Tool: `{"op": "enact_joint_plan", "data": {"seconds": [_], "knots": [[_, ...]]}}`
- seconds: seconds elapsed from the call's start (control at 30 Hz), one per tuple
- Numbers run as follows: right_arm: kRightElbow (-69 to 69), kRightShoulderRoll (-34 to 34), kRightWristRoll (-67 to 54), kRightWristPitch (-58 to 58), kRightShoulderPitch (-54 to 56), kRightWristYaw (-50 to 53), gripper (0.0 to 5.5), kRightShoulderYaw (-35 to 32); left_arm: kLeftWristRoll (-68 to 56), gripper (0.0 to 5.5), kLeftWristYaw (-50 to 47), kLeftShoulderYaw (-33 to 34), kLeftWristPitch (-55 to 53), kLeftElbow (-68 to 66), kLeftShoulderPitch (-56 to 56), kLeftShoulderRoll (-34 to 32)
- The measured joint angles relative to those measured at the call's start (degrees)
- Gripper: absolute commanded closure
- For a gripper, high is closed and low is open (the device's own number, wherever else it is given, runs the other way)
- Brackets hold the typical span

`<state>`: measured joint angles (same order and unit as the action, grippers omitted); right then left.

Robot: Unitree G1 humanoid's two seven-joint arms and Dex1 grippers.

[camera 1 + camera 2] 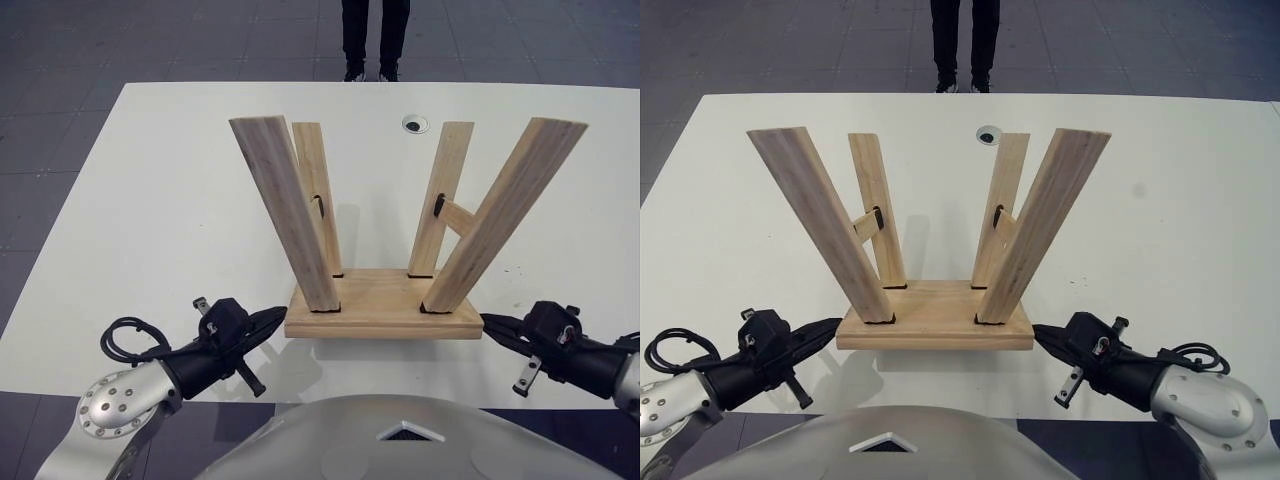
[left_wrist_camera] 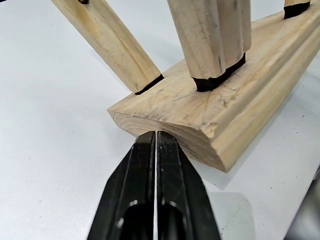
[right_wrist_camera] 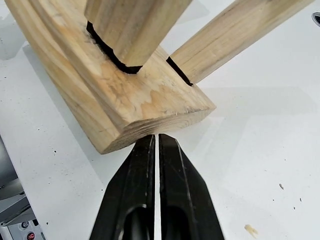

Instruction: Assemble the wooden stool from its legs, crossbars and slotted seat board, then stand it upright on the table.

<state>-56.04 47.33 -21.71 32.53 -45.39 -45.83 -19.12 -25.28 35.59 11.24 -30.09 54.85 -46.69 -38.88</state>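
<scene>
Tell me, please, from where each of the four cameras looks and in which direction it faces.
Left eye view: on the head, facing forward and down at the seat board on the table, legs pointing up; both arms show, left gripper and right gripper at the board's ends.
Right eye view: beside it on the head, same scene, same arms.
Left wrist view: on the left wrist, facing along the shut left gripper at the board's end.
Right wrist view: likewise, along the shut right gripper.
Shared: every view sees the seat board.

Assembled wooden stool (image 1: 385, 300) upside down, legs up
</scene>
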Motion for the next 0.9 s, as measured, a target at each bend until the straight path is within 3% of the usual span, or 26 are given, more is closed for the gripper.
{"op": "enact_joint_plan", "data": {"seconds": [0.43, 0.9], "knots": [[-0.19, 3.09, -5.40, -5.99, -6.99, -0.58, 5.37, -4.16, -2.90, 5.40, 0.19, 3.05, 4.18, 0.68, -5.64, -2.05], [-0.19, 3.21, -6.68, -6.01, -4.75, -0.44, 5.37, -11.19, -7.19, 5.40, 0.03, 3.01, 13.32, 1.52, -11.10, -8.23]]}}
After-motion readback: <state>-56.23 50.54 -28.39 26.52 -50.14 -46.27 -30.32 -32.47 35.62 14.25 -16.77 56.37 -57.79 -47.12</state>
